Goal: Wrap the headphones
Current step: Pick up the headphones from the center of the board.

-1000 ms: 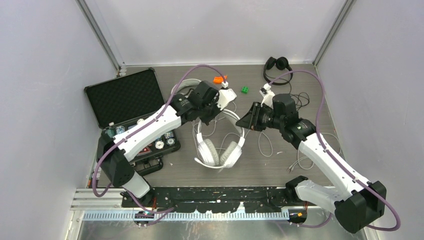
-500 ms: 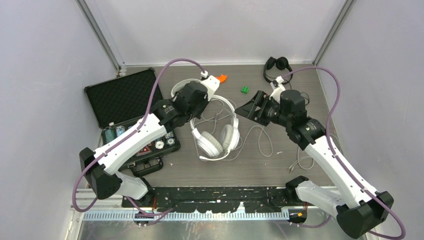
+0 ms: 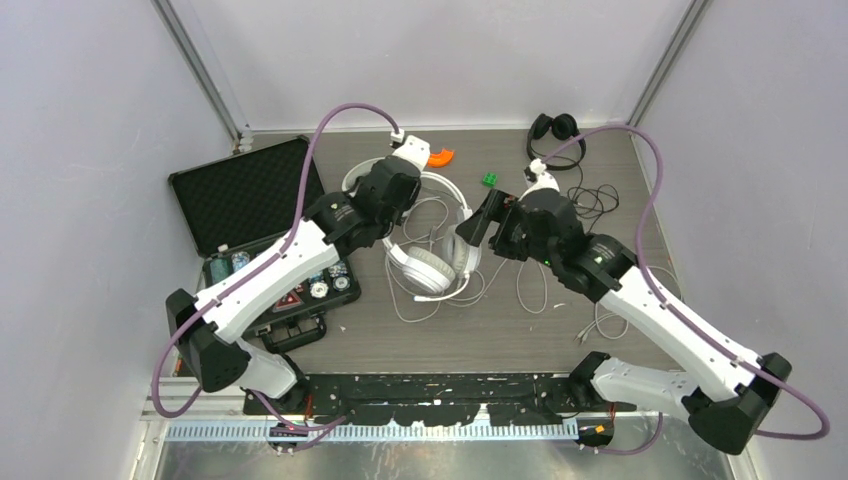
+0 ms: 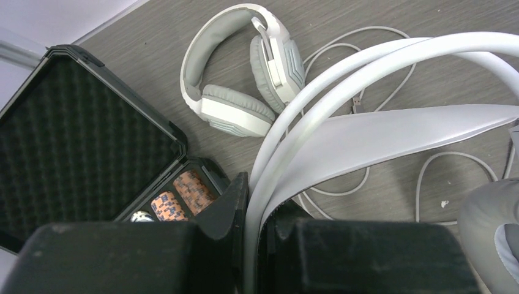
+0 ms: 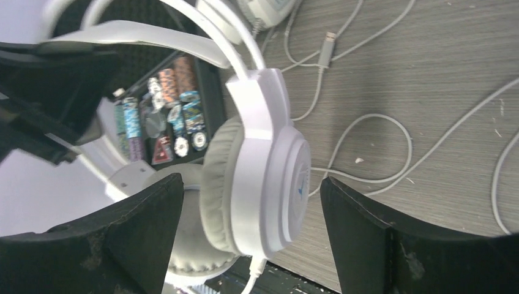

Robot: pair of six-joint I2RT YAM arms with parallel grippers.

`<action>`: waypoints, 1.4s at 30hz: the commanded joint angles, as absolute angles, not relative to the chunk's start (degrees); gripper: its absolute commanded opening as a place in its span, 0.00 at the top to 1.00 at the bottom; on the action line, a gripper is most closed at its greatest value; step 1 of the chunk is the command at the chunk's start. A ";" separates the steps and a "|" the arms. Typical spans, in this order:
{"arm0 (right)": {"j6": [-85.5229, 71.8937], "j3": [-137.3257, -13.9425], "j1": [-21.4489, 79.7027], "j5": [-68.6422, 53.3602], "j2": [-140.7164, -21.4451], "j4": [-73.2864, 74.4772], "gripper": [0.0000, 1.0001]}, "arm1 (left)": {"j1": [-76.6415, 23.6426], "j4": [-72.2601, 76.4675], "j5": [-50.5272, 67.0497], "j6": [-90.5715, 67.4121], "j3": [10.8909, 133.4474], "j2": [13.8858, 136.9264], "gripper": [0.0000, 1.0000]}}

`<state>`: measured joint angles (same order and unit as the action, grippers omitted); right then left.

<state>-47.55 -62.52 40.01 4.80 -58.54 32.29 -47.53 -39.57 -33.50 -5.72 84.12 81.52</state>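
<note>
My left gripper [image 3: 398, 218] is shut on the headband of the white headphones [image 3: 432, 268], and the band [image 4: 367, 131] runs out from between its jaws [image 4: 260, 205]. My right gripper [image 3: 478, 232] stands wide open with one white ear cup [image 5: 269, 177] between its fingers [image 5: 251, 184], touching neither. The headphones' white cable [image 3: 528, 290] trails over the table. A pale grey pair of headphones [image 4: 245, 73] lies flat behind the left arm. Black headphones [image 3: 555, 128] with a black cable [image 3: 597, 200] sit at the back right.
An open black case [image 3: 250, 195] holding poker chips [image 4: 183, 196] lies at the left. An orange piece [image 3: 441, 157] and a small green block [image 3: 489, 179] rest near the back. A USB plug [image 5: 329, 38] lies on the wood.
The right gripper opened wide and moved up around the ear cup. The left gripper carried the white headphones back and to the left, turning them.
</note>
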 commanded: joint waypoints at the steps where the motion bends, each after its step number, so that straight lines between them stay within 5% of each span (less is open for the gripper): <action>1: -50.34 -64.41 42.48 14.71 -62.21 33.83 0.13 | -47.55 -37.38 -35.69 -8.96 88.40 82.43 1.00; 8: -51.71 -64.90 46.23 18.32 -68.18 32.26 0.19 | -47.55 -36.33 -35.75 -10.85 87.46 82.13 1.00; 12: -52.53 -64.26 46.67 18.77 -68.71 31.49 0.39 | -47.53 -36.40 -34.61 -12.57 86.88 81.75 1.00; 16: -51.98 -65.03 46.63 17.72 -67.95 30.78 0.78 | -47.47 -38.23 -30.92 -15.19 85.39 81.76 1.00; 18: -51.18 -65.85 46.69 18.15 -67.84 31.87 0.84 | -47.46 -39.58 -29.64 -16.59 84.70 81.59 0.96; 26: -47.94 -67.49 46.61 16.88 -68.62 34.49 0.89 | -47.46 -41.70 -22.57 -13.37 82.89 81.10 0.52; 42: -47.53 -67.24 46.67 13.07 -69.03 34.04 0.91 | -46.16 -46.70 -18.16 -1.79 90.80 87.86 0.27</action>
<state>-47.11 -64.38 46.76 14.39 -70.13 39.00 -46.87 -46.19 -21.28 -5.65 87.90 87.05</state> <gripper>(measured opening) 0.446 0.724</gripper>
